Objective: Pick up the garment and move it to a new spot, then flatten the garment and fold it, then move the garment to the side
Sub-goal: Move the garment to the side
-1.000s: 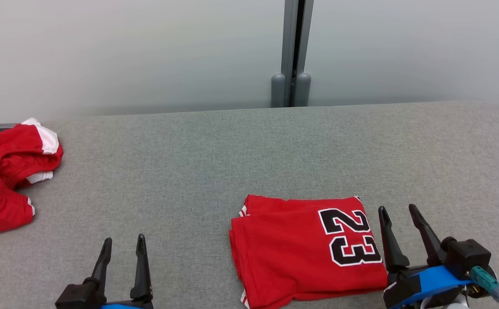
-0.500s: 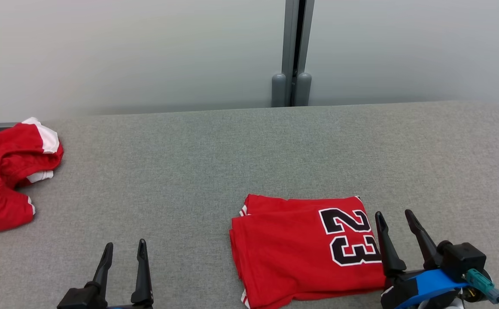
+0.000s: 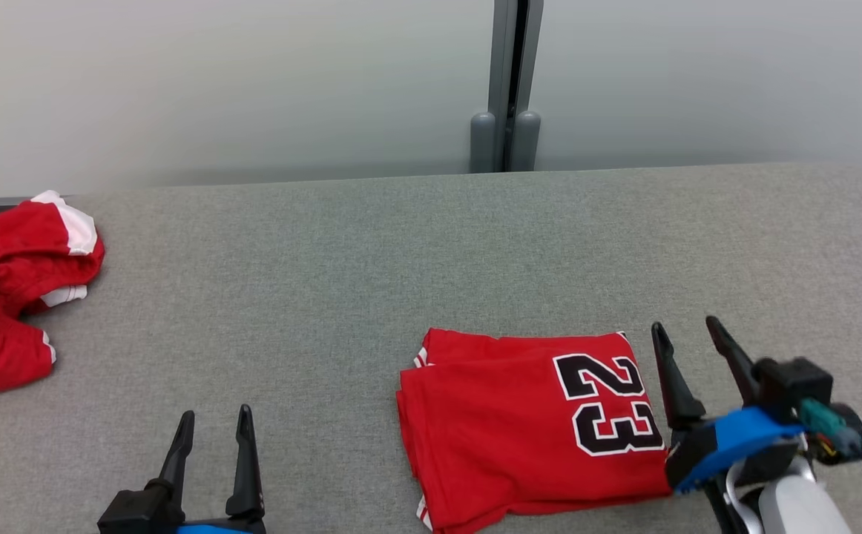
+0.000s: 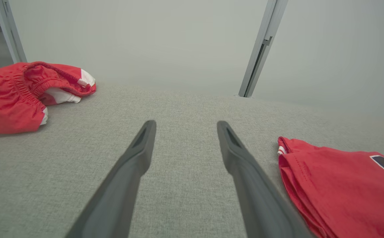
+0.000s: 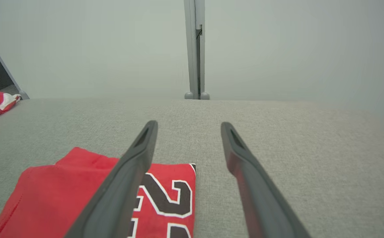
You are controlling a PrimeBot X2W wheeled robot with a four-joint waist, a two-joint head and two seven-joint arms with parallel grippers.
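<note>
1. Since the folded red garment (image 3: 535, 423) lies as a tidy stack on the grey surface (image 3: 327, 252), at the near edge and right of middle with its black 23 facing up, I judge the folding done. Only the move to the side looks left to do.
2. The right claw (image 3: 685, 324) stands just beside the garment's right edge, its fingers spread wide with nothing between them. In its wrist view one finger crosses over the numbered corner.
3. The left claw (image 3: 215, 412) sits low at the near left, likewise released and empty, apart from the garment's left edge.
4. A pair of crumpled red shorts (image 3: 8, 297) lies at the far left, well apart from the stack.
5. Next, I reckon the right claw must come down on that edge and pinch every layer together. The left claw might take the opposite side, so the stack travels without falling open.
</note>
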